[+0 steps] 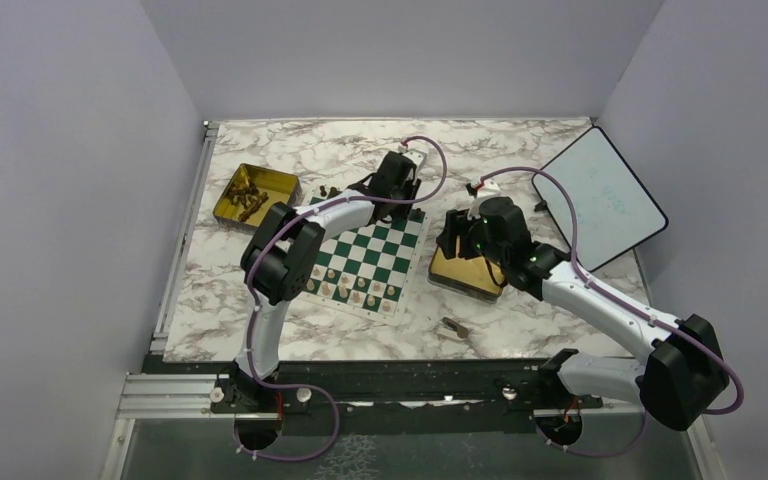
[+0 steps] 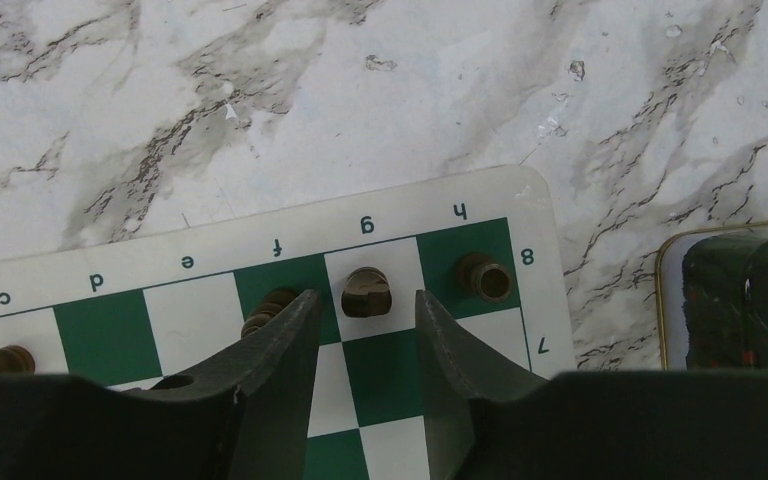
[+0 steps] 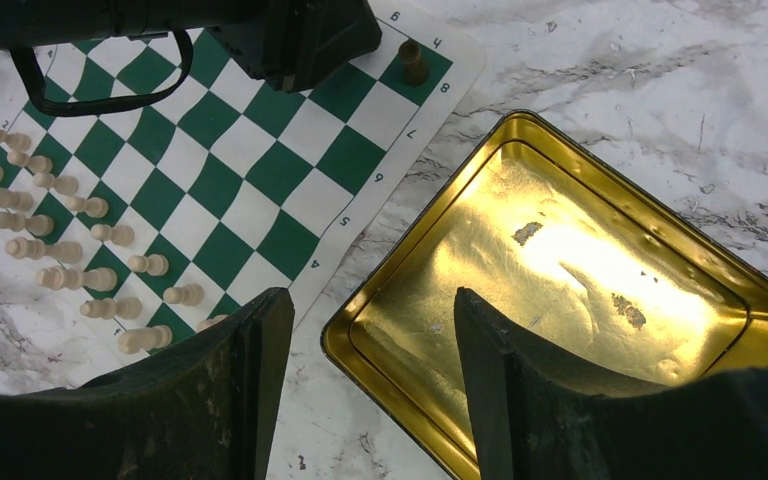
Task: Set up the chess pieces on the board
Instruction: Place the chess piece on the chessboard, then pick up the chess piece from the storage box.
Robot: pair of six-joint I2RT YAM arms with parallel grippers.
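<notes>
Two arms work over a marble-look table (image 1: 260,300), seen from above & from each wrist. L gripper (image 2: 366,312) hangs low at the far right corner of the board (image 2: 190,262), jaws parted either side of a dark piece (image 2: 366,291) standing on g8, clear of it, nothing held. Dark neighbours stand on f8 (image 2: 270,308) & h8 (image 2: 484,276); d8 & e8 are bare. R gripper (image 3: 372,330) is also spread & empty, above a bare gold tin (image 3: 560,250) just beside the board. Pale pieces (image 3: 60,245) stand in two rows at the near edge.

Step, as I read it: letting go of the g8 piece. Next calls for a straight lift so the fingers (image 2: 280,360) miss f8 & h8, then a trip to the 2nd tin (image 1: 278,183) for its spare dark pieces (image 1: 245,192). A clip-like tool (image 1: 453,326) lies on the table near the arms.

Materials: pieces are small turned figures, wood-like, round-headed. Board is a thin flat mat, green & white, w/ rounded corners. Tins are shiny metal w/ rolled rims. Fingers are matte black
</notes>
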